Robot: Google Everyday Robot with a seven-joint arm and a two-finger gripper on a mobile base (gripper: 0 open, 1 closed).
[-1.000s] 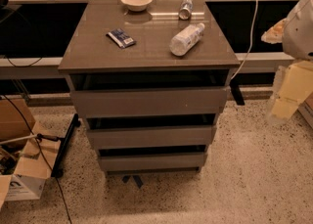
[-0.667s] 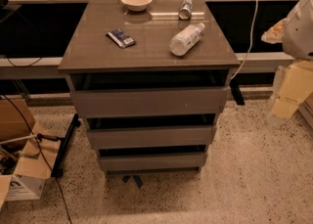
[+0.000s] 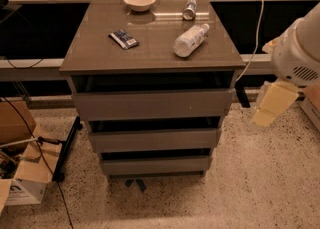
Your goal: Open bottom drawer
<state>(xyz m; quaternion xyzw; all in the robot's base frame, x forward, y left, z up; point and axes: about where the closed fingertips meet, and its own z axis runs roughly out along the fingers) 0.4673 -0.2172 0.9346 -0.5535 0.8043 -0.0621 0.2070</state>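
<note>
Hanging at the right edge under the white arm, well apart from the grey-brown three-drawer cabinet, the cream-coloured gripper is seen; it is open. The slim, flat-fronted bottom drawer is set lowest, just above the speckled floor.

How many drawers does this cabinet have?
3: the top drawer under the cabinet top, the middle drawer below it, the bottom drawer lowest. The end effector hangs to their right, touching none.
</note>
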